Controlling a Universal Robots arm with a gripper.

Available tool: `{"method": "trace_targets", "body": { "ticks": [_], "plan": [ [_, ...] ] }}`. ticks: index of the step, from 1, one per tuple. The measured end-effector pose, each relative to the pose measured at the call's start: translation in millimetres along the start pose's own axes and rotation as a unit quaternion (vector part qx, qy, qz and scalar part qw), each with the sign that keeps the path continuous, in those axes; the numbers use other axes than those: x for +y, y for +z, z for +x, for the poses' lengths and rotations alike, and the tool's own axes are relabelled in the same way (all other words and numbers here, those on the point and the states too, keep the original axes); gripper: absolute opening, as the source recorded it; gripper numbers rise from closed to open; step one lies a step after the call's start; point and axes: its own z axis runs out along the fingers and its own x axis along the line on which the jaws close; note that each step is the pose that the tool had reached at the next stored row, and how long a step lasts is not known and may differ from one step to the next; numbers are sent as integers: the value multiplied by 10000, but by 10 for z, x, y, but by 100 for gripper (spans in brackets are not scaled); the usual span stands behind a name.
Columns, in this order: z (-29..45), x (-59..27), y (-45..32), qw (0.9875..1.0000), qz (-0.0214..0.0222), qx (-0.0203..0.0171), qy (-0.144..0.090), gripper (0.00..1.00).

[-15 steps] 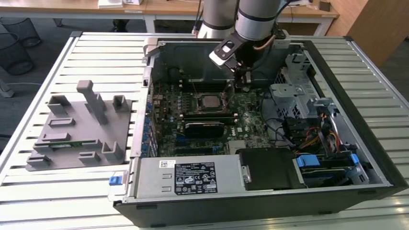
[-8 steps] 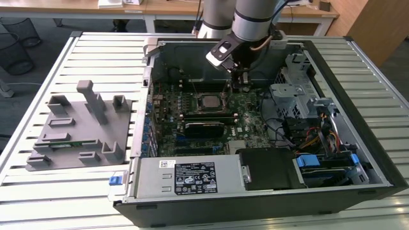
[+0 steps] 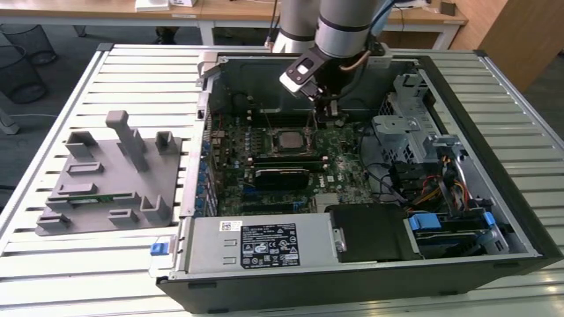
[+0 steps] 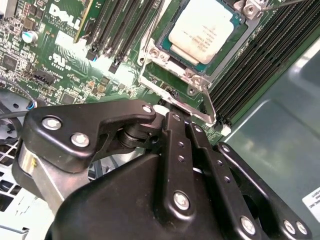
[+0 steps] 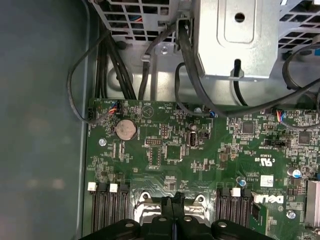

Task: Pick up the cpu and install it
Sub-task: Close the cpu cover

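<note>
The cpu, a flat square chip with a pale metal top, lies in the motherboard socket with the socket's metal frame around it. In the exterior view the cpu sits mid-board inside the open computer case. My gripper is shut, with nothing visible between its black fingers. Its tip is just beside the socket's frame and the thin metal lever, a short way from the chip. The gripper hangs from the arm over the board, to the exterior view's right of the cpu. The joined fingertips point at the socket's edge.
Black memory slots flank the socket. A drive cage and cable bundles crowd the case on the exterior view's right. The power supply is at the case front. A grey fixture tray with a green memory stick lies outside the case.
</note>
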Motion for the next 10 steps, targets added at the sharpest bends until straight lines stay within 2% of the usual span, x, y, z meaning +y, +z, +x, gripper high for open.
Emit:
{"method": "trace_targets", "body": {
  "ticks": [10],
  "plan": [
    [2, -74, 28, 10000, 0, 0, 0, 11]
  ]
}}
